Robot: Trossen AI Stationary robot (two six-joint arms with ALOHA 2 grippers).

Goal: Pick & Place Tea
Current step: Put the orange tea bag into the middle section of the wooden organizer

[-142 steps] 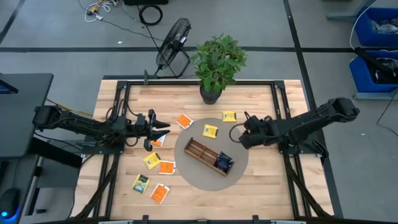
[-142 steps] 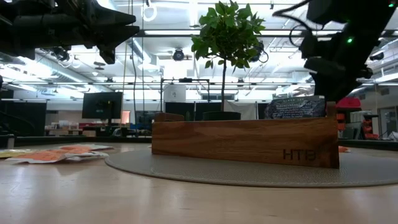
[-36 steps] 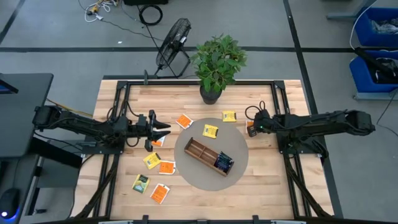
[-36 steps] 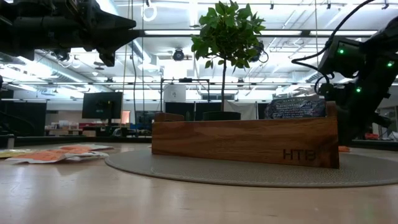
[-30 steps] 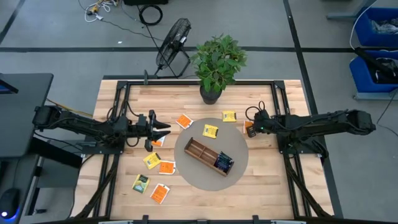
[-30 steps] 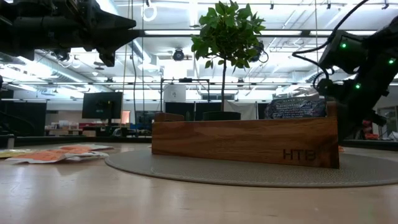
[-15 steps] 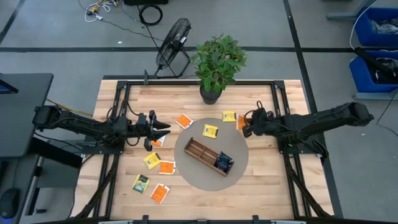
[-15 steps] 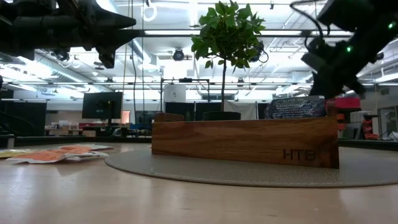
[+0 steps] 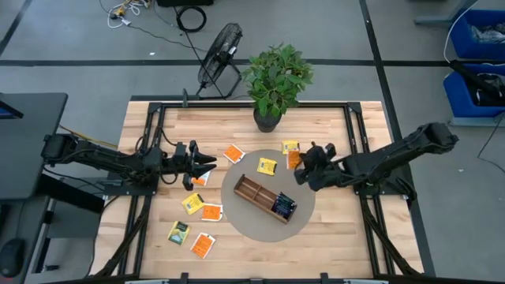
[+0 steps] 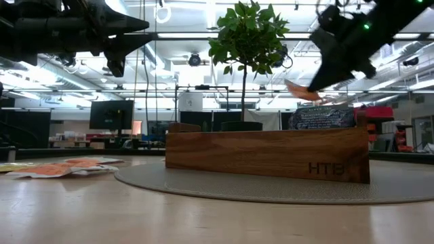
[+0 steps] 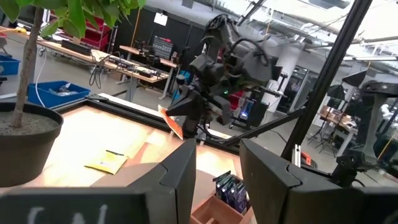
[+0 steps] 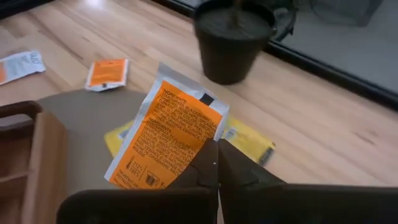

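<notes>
Fingers of the right gripper are pinched together on the lower edge of an orange tea sachet, which stands up from them, lifted clear of the desk. In the high view the sachet sits at the gripper's tip, above the far edge of the round grey mat, just beside a yellow sachet lying on that mat. The low view shows it in the air, higher than the wooden compartment tray.

The tray lies across the mat, with dark blue sachets already standing in its near end compartment; the other compartments look empty.

Judging from this, the carry step is in hand: one sachet picked, not yet placed. The next move likely calls for bringing it over an open compartment, lowering it edge-first, then parting the fingers.

More orange and yellow sachets lie loose on the desk toward the left side. The left gripper waits above them, its fingers apart and empty. A potted plant stands at the far edge.
</notes>
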